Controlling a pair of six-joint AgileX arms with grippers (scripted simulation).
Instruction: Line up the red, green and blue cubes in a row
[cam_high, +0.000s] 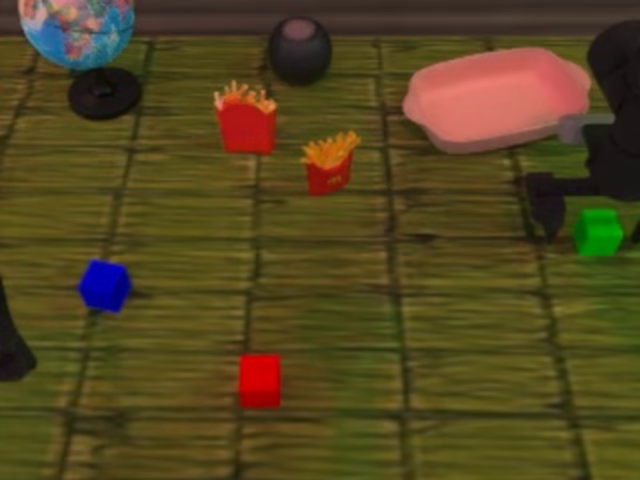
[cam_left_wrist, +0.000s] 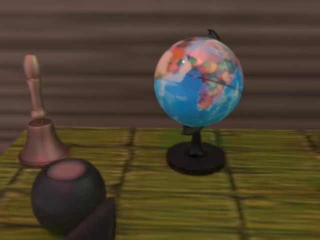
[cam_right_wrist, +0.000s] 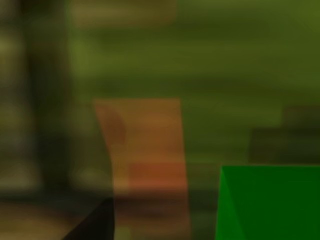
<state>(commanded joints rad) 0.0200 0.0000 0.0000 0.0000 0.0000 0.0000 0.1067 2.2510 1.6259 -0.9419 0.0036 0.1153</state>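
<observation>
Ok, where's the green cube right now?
In the top view the green cube sits at the table's right edge, between the right gripper's fingers, just below the pink dish.

Open woven-mat counter (cam_high: 420, 330) lies between the cubes; two red fries cartons (cam_high: 246, 122) and a pink oval dish (cam_high: 495, 98) crowd the far side.

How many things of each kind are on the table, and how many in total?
Cubes: 3, the red cube, the green cube, the blue cube
Fries cartons: 2
Globe: 1
Dark round pot: 1
Pink dish: 1
Bell: 1
Total: 9
</observation>
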